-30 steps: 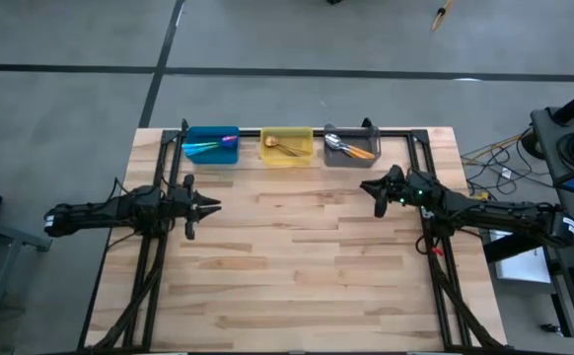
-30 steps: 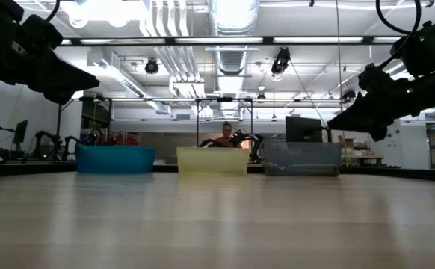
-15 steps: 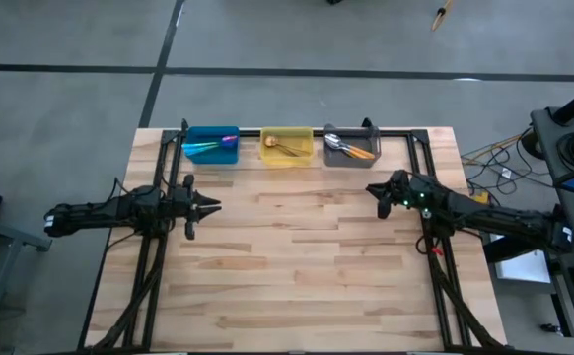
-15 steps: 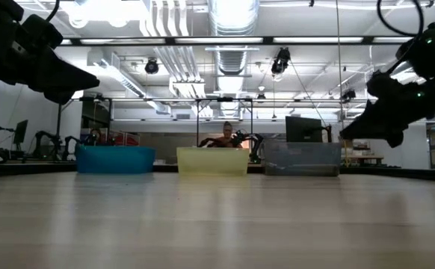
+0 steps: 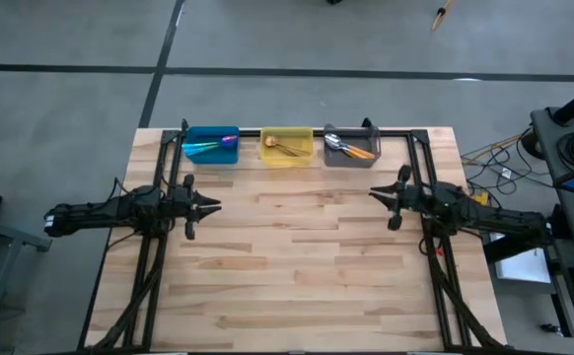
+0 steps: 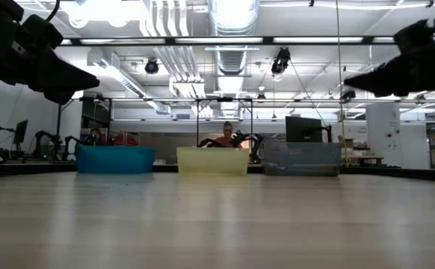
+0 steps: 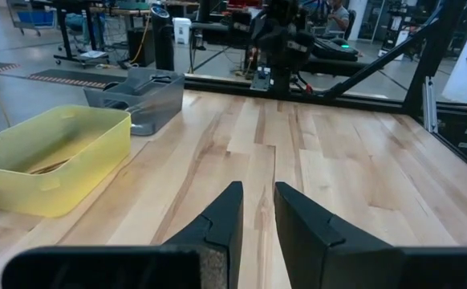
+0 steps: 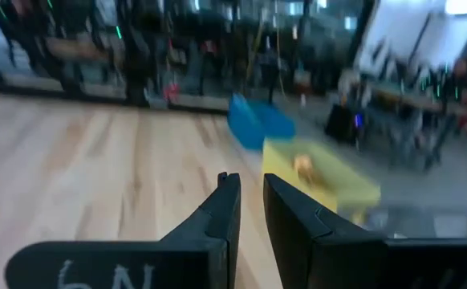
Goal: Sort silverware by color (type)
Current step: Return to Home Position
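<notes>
High view: I see the left hand (image 5: 214, 206) and right hand (image 5: 375, 193) flanking the yellow plastic bin (image 5: 287, 163). Both are pressed together.

High cam hangs way up, staring straight down at the whole table (image 5: 297, 256) and both arms (image 5: 109, 212). Low cam sits at tabletop height, looking level across the wood at the far bins (image 6: 301, 158) and room (image 6: 217, 67). Wrist cams ride close behind the left gripper (image 7: 257, 189) and right gripper (image 8: 249, 178), facing each other across the table. The yellow bin (image 5: 287, 148) shows in all four.
</notes>
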Robot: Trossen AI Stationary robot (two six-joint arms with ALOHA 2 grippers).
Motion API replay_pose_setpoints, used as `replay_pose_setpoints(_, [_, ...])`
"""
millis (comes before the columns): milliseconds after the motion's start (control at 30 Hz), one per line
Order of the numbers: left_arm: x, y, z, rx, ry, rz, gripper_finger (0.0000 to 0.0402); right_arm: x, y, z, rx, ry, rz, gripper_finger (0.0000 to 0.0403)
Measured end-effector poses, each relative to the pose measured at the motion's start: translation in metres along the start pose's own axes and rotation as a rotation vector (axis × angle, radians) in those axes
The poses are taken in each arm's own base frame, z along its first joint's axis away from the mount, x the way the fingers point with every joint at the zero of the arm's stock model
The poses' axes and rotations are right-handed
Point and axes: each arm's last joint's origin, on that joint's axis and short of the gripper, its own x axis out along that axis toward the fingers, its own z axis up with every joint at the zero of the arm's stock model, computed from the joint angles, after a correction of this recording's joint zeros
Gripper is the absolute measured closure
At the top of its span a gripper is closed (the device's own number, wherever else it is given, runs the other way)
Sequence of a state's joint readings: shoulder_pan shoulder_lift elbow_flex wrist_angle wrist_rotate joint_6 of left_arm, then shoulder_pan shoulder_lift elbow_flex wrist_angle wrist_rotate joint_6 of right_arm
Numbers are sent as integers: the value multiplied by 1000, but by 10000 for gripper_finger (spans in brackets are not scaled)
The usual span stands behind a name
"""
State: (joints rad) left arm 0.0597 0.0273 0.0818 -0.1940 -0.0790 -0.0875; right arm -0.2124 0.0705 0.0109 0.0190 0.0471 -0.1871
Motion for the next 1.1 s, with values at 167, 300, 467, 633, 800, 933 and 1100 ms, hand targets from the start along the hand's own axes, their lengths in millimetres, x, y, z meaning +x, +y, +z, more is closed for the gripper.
replay_pose_setpoints(167, [0, 0, 0, 0, 1, -2, 346, -5, 3, 6, -18, -81, 26, 355])
replay_pose_setpoints(300, [0, 0, 0, 1, 3, 4, 346, -5, 4, 6, -16, -78, 66, 355])
replay_pose_setpoints(467, [1, 0, 0, 0, 3, 9, 346, -5, 6, 6, 20, -77, 88, 355])
replay_pose_setpoints(633, [1, 0, 0, 0, 2, 9, 346, -5, 6, 5, 65, -75, 94, 355])
replay_pose_setpoints(800, [1, 0, 0, 0, 2, 10, 346, -5, 6, 5, 83, -75, 96, 355])
replay_pose_setpoints(933, [1, 0, 0, 0, 3, 10, 346, -5, 6, 6, 83, -79, 94, 355])
replay_pose_setpoints(1100, [1, 0, 0, 0, 2, 10, 346, -5, 6, 6, 83, -81, 95, 355])
